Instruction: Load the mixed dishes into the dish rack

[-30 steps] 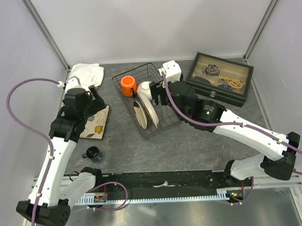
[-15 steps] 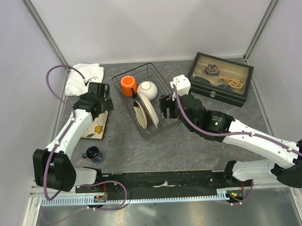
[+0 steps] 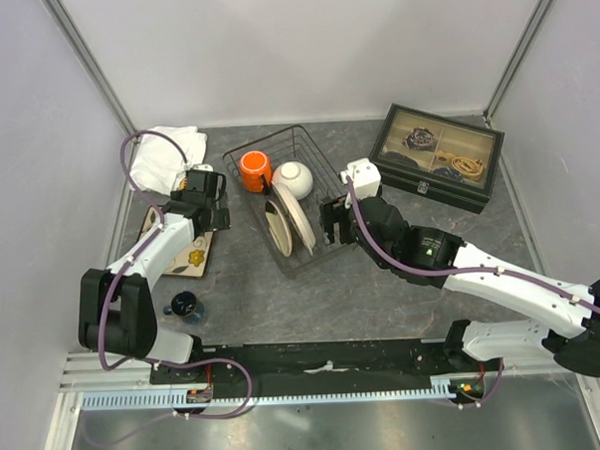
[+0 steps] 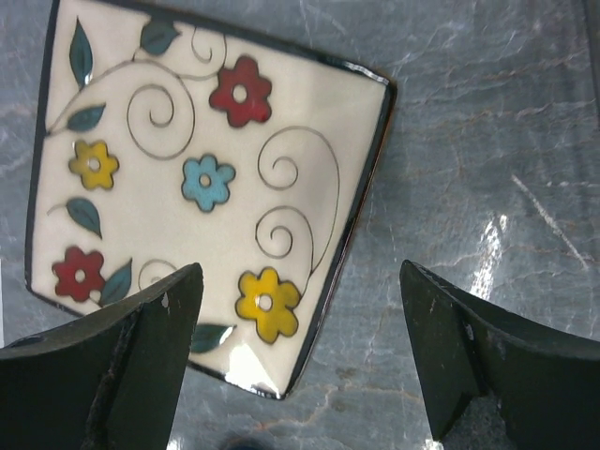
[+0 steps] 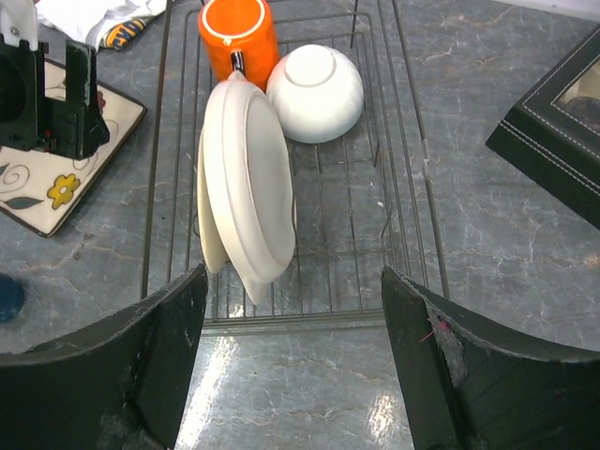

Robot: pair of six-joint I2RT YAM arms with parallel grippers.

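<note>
Flowered square plate (image 4: 202, 178) flat, top corner cut off, lower corner between spread left gripper's fingers; right gripper (image 5: 292, 366) spread, empty; cream plate (image 5: 253, 187) on edge, lengthwise in dish rack (image 5: 409, 197)

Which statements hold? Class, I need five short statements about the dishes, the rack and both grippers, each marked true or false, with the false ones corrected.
1. The orange mug and the white bowl both sit inside the dish rack. True.
2. The square flowered plate lies flat on the table, outside the rack. True.
3. The cream round plate lies flat on the rack's floor. False: it stands on edge in the rack.
4. The left gripper is shut on the square flowered plate. False: its jaws stand open above the plate's edge.
5. The right gripper is open and holds nothing. True.
</note>
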